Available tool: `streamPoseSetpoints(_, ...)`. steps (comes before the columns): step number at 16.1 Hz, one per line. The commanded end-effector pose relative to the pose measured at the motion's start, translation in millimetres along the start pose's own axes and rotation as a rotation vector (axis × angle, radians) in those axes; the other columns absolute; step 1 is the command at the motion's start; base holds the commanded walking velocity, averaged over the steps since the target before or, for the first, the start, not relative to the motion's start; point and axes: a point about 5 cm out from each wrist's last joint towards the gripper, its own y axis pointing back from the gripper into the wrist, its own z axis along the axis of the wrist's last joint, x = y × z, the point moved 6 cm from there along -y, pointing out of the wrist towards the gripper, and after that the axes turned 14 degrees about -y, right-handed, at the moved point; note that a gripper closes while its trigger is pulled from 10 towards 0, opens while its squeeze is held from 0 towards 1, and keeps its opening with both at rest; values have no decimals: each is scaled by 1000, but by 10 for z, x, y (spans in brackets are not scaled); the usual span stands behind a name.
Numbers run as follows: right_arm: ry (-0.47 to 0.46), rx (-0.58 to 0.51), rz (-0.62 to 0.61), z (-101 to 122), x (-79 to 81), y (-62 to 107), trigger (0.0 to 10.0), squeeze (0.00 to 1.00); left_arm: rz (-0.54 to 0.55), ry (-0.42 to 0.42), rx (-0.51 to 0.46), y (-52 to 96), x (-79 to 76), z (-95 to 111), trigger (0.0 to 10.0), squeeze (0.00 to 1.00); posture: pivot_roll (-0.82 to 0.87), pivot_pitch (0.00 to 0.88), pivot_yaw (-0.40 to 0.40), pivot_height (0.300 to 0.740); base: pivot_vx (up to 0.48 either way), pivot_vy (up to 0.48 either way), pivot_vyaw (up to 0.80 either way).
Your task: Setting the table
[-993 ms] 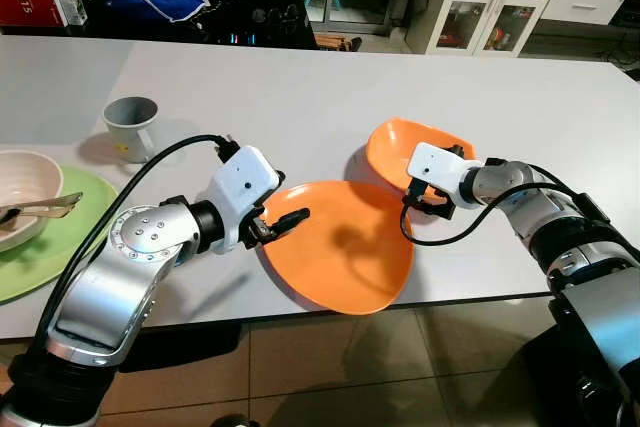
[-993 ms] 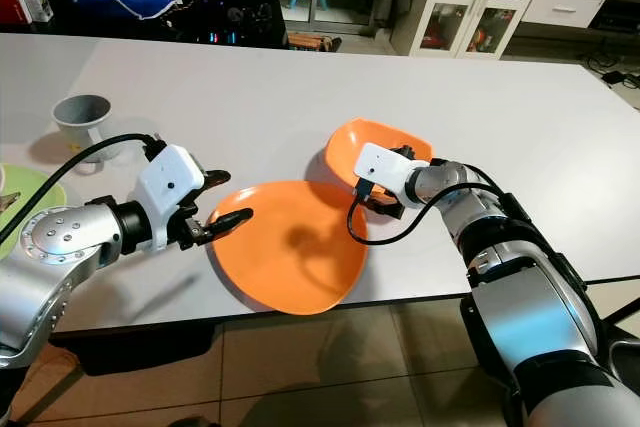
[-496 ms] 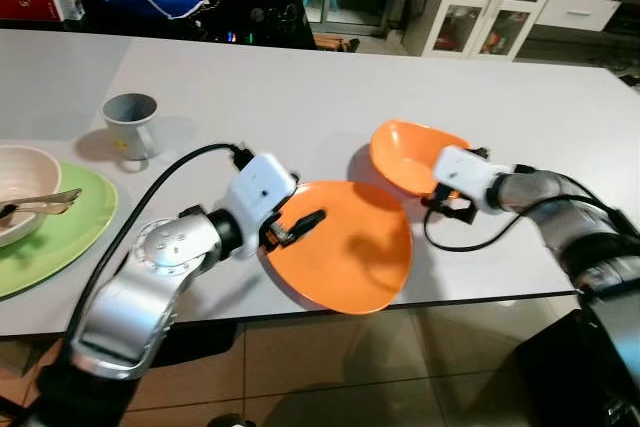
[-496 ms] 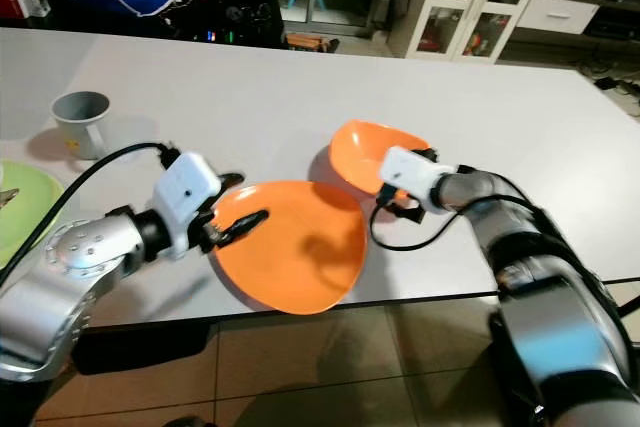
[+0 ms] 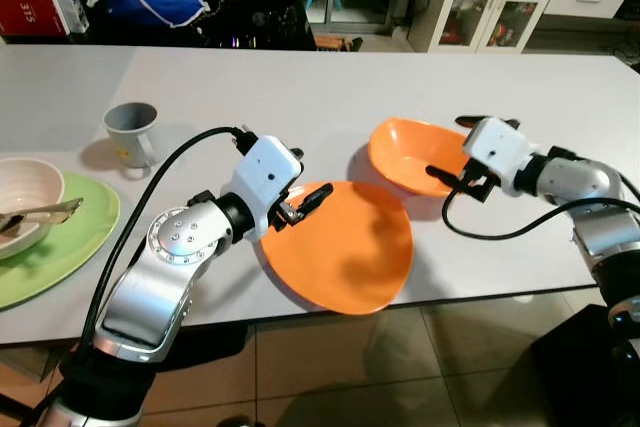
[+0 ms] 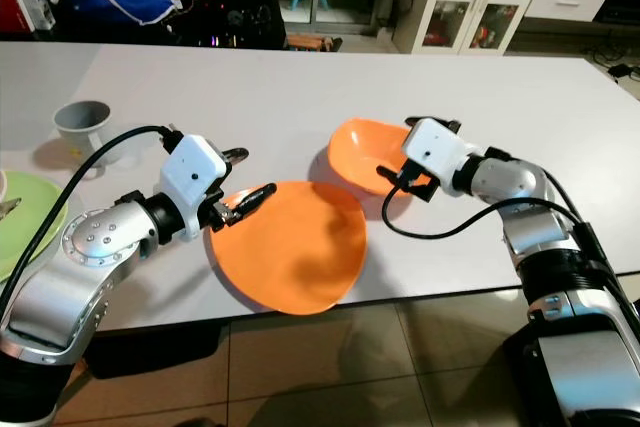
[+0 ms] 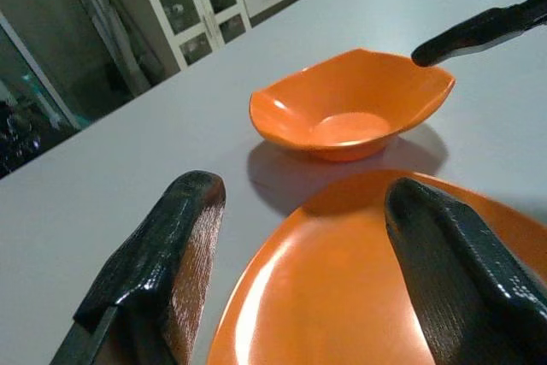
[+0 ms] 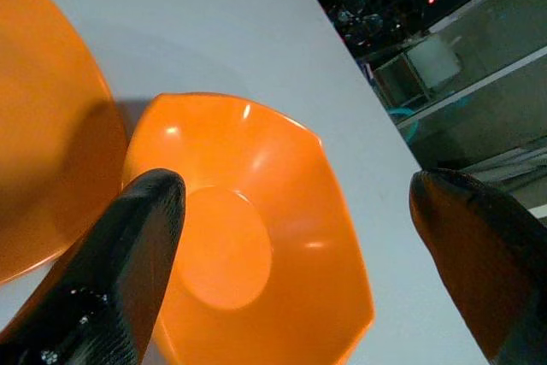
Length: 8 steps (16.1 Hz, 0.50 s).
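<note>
Orange plastic plate lower centre of frame, overhanging near edge of white counter. Left claw fingers apart, straddling plate's rim, not clamped. Orange faceted bowl right of centre; right claw spread wide beside it. Step in hand: raising the open right claw. Next, likely: right claw moves clear of the bowl.

The orange plate and the orange bowl look like smooth plastic with a soft sheen, and highlights glint on the bowl's inner wall. The tabletop is a smooth, matt pale grey. The left tool has matt black fingers, finely textured on the inner face. Both arms are brushed silver metal with glossy white plastic wrist housings. The green plate looks matt and the cream bowl faintly glossy.
</note>
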Motion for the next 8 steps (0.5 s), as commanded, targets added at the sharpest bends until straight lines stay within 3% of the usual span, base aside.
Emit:
streamPoseSetpoints(1,13,10,-9,-15,-35,81,10000,0,2,-12,1,-27,-17,-3,10000,0,-3,0,-46,740,0,0,0)
streamPoseSetpoints(2,1,-8,-27,11,-42,108,10000,0,19,-5,1,-22,-2,-8,10000,0,1,0,-49,740,0,0,0)
streamPoseSetpoints(4,-255,-274,-215,448,-252,231,10000,0,195,62,-3,28,232,-31,10000,0,0,0,-44,740,0,0,0)
streamPoseSetpoints(5,-441,-460,-332,725,-366,347,10000,0,324,157,13,89,391,-92,10000,0,-6,0,-33,740,0,0,0)
streamPoseSetpoints(6,-586,-580,-411,881,-359,426,10000,0,422,189,-11,145,496,-67,10000,0,-7,0,-25,740,0,0,0)
streamPoseSetpoints(8,-832,-642,-534,852,-160,501,10000,0,437,105,10,157,473,-17,10000,0,-17,0,6,740,0,0,0)
